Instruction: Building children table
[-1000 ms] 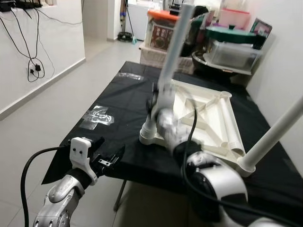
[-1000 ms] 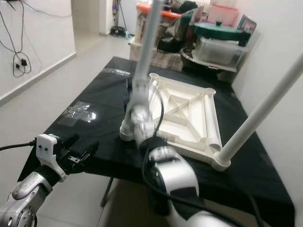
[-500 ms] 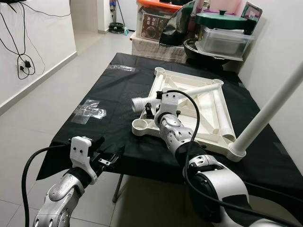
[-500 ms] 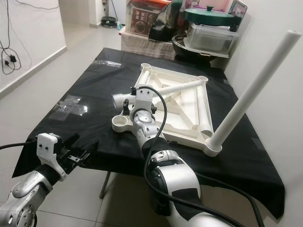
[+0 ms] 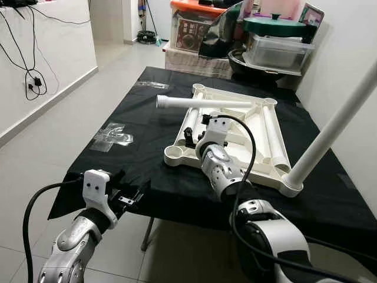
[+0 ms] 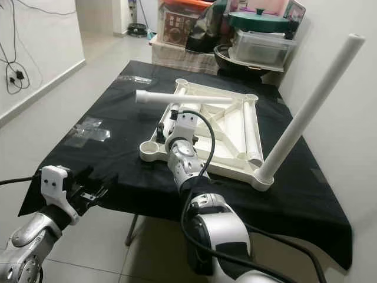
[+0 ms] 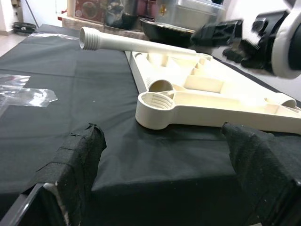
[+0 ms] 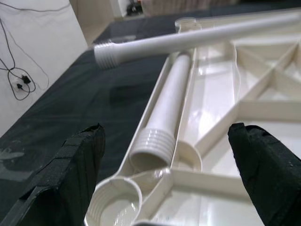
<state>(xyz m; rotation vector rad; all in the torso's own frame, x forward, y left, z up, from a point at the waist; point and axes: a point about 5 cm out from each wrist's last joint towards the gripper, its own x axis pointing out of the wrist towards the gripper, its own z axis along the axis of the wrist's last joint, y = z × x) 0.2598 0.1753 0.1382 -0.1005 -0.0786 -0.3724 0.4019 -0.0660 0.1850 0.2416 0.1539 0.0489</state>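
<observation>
The white tabletop (image 5: pixel 235 138) lies upside down on a black cloth (image 5: pixel 147 135) covering the table. One leg (image 5: pixel 333 127) stands upright, screwed into its near right corner socket. A second leg (image 5: pixel 203 104) lies across the far edge, threaded end pointing left; two more lie inside the frame along the left and right sides. The right gripper (image 5: pixel 197 132) hovers over the near left part, fingers spread. The left gripper (image 5: pixel 132 197) hangs at the near table edge, fingers spread. Crumpled tape (image 5: pixel 115 135) sits on the cloth at left.

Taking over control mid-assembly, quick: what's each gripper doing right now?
Left gripper: open, empty, at the near table edge.
Right gripper: open, empty, over the white tabletop frame.
</observation>
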